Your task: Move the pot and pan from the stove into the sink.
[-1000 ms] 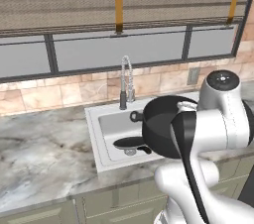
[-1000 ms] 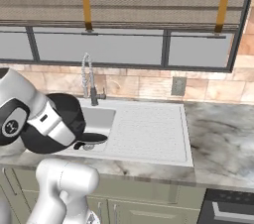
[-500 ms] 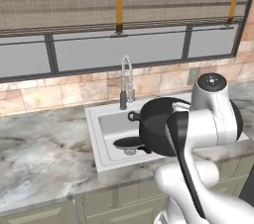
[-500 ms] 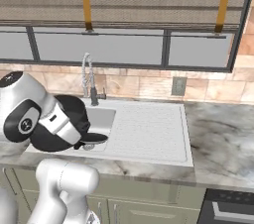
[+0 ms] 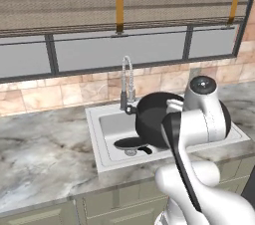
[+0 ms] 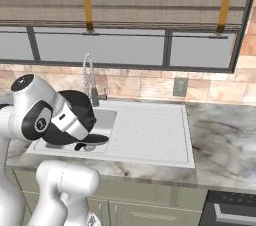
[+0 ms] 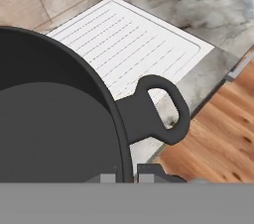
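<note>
Base cams flank sink (image 5: 107,142); hand cam close.

dark grey-black pot (image 5: 152,119) and black pan (image 5: 130,144) — white sink (image 5: 105,134), grey-veined marble desk (image 5: 45,159), tan brick-patterned tile wall (image 5: 30,97).

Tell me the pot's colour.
Dark grey-black all over, loop handle included; the pot shows best in the hand view.

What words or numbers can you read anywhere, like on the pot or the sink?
There are none to read.
The pot is plain black, with no label.
The sink and its ribbed drainboard carry no writing.
The wall outlet shows no marks.
</note>
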